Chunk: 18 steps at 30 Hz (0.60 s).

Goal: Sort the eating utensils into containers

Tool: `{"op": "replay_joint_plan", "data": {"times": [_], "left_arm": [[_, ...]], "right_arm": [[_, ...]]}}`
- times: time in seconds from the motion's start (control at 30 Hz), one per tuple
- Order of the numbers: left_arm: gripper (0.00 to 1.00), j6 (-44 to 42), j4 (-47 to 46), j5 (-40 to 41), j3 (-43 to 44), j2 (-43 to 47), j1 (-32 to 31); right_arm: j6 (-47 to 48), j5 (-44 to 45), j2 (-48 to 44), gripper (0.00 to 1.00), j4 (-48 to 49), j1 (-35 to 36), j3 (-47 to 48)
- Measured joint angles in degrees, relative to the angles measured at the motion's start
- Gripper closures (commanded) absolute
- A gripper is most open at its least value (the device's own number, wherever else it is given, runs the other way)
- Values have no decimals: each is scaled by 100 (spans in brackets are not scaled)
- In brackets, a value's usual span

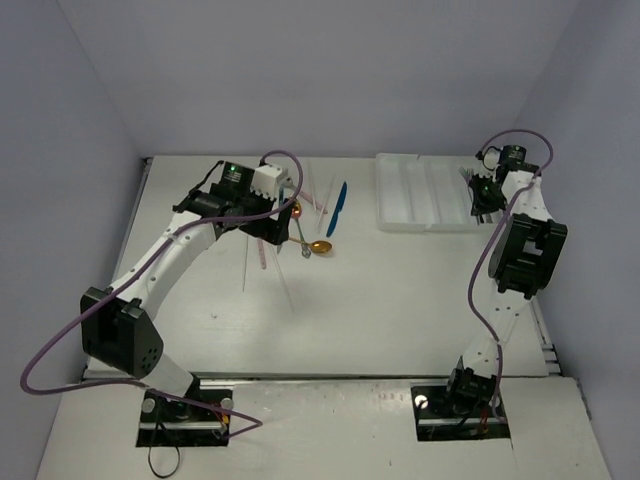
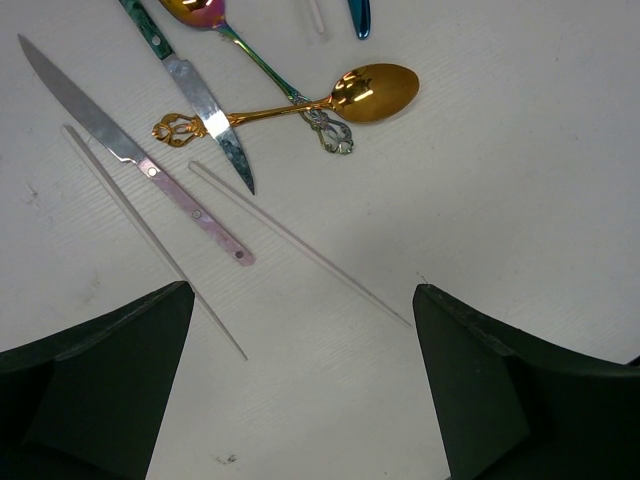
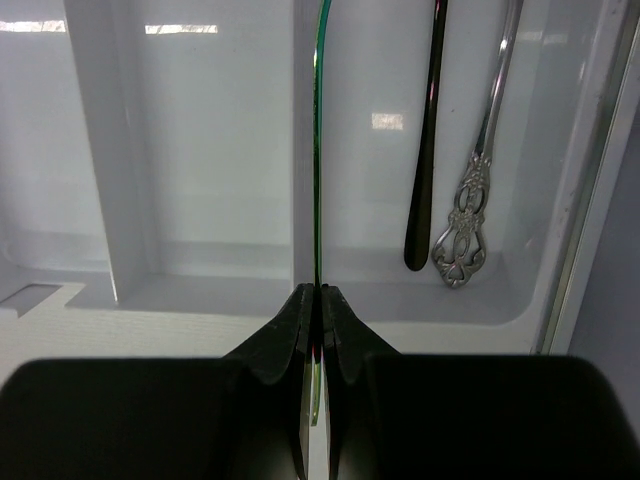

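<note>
Hovering over the utensil pile at the far left-centre of the white table (image 1: 400, 300), the left gripper (image 2: 302, 300) has its 2 dark fingers spread wide and grips nothing. Below it lie 2 thin pale sticks (image 2: 155, 243), straight and matte, the left 1 just beside a flat steel knife with a pink riveted handle (image 2: 135, 152). Farther off, a teal-handled knife (image 2: 195, 95) crosses over the ornate stem of a glossy gold spoon (image 2: 372, 92), and an iridescent spoon (image 2: 260, 65) crosses that same stem near the bowl. A blue utensil (image 2: 360, 15) shows only its tip at the far edge of the wrist view. A narrow strip of tabletop separates this pile from the shallow white plastic tray (image 1: 410, 190), which sits near the table's far right corner, close to the wall. Over its right end the right gripper (image 3: 318, 300) is pinched tight on a thin green-sheened utensil (image 3: 318, 150), seen edge-on above a divider, so its type cannot be told. In the rightmost long compartment lie a slim dark handle (image 3: 425, 150) and a filigree silver handle (image 3: 462, 225), side by side near the outer wall.
</note>
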<state>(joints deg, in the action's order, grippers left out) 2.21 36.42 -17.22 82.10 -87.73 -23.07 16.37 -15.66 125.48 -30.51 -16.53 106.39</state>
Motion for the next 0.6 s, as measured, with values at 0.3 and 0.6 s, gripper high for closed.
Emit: {"op": "replay_joint_plan", "data": {"times": [0.3, 0.6], "left_arm": [[10, 34, -49, -27, -26, -119, 0], [11, 144, -80, -28, -37, -185, 21]], "right_arm": [[118, 75, 494, 100, 20, -37, 500], [125, 145, 1000, 89, 30, -38, 1087]]}}
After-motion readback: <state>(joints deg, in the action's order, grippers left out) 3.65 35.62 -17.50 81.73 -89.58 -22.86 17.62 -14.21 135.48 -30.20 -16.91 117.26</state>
